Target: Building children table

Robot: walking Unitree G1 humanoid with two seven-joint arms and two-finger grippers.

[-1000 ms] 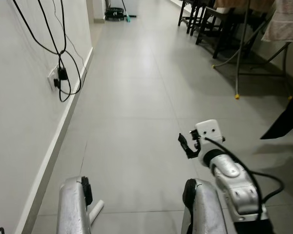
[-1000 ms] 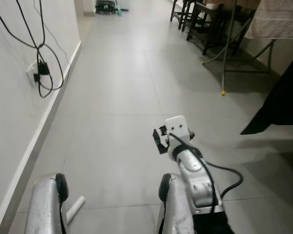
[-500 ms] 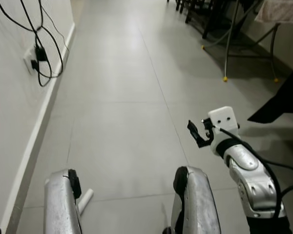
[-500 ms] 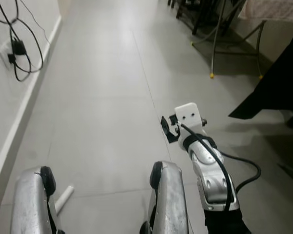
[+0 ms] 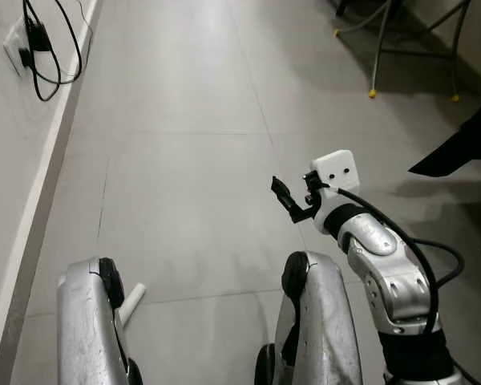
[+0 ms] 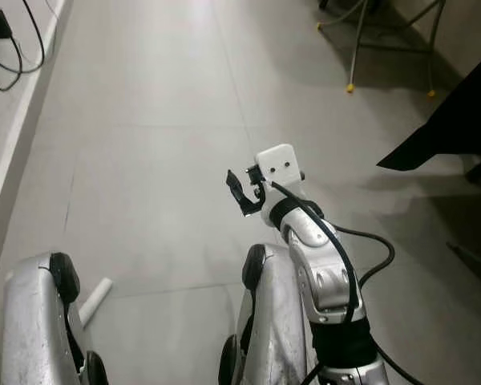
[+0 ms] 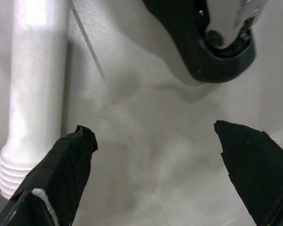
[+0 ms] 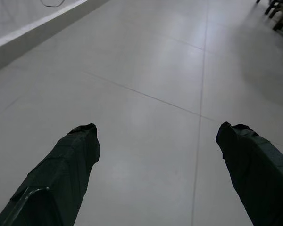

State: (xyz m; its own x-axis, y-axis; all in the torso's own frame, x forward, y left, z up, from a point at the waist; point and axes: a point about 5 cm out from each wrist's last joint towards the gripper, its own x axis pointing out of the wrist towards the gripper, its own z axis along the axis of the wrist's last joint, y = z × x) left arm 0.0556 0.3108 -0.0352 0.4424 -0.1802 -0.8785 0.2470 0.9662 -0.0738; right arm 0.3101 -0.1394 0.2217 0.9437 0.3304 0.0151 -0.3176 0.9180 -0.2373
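Note:
A white round table leg (image 5: pixel 131 298) lies on the grey floor tiles beside my left leg (image 5: pixel 88 321). In the left wrist view the same table leg (image 7: pixel 35 94) shows a ribbed end near one finger. My left gripper (image 7: pixel 153 132) hangs low over the floor, open and holding nothing, close to my black foot (image 7: pixel 203 42). My right gripper (image 5: pixel 289 200) is raised in front of me at about knee height, open and empty, with bare floor between its fingers (image 8: pixel 61 174).
A white wall with a socket and hanging black cables (image 5: pixel 32 40) runs along the left, with a skirting board below. A metal rack's legs (image 5: pixel 377 56) and a dark cloth (image 5: pixel 465 140) stand at the right. Grey tiled floor stretches ahead.
The camera has tilted down, so the far end of the corridor has left the picture. The right arm stays raised and open, now slightly further left.

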